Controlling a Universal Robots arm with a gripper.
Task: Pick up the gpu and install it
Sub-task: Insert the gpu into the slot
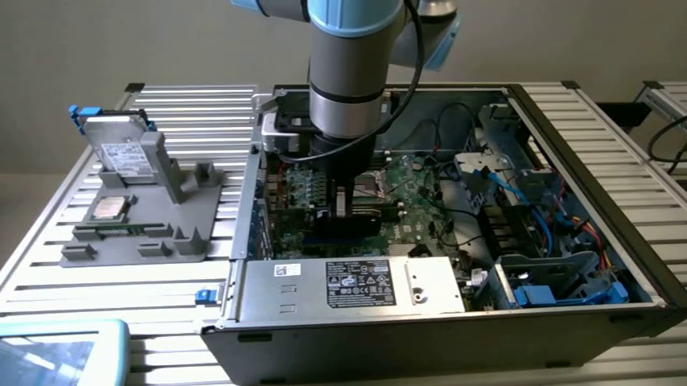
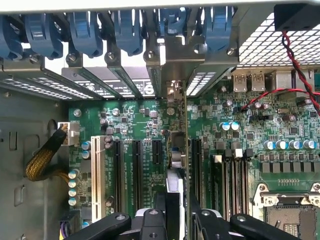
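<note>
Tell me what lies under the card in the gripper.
Under the card, held edge-on by the gripper, lies the green motherboard, with black slots beside it. The strip of board directly beneath is covered by the card itself, so whether it is seated cannot be told.

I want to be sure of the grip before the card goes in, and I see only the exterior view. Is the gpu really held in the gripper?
Observer: Yes. In the wrist view the gpu stands edge-on between the fingers of the gripper.
Operator: Where does its far end point?
Observer: At the row of blue latches on the rear wall of the case.
Operator: Are the slots beside it free?
Observer: Yes. The black slots on either side of it are empty, and so is the white slot further off.
</note>
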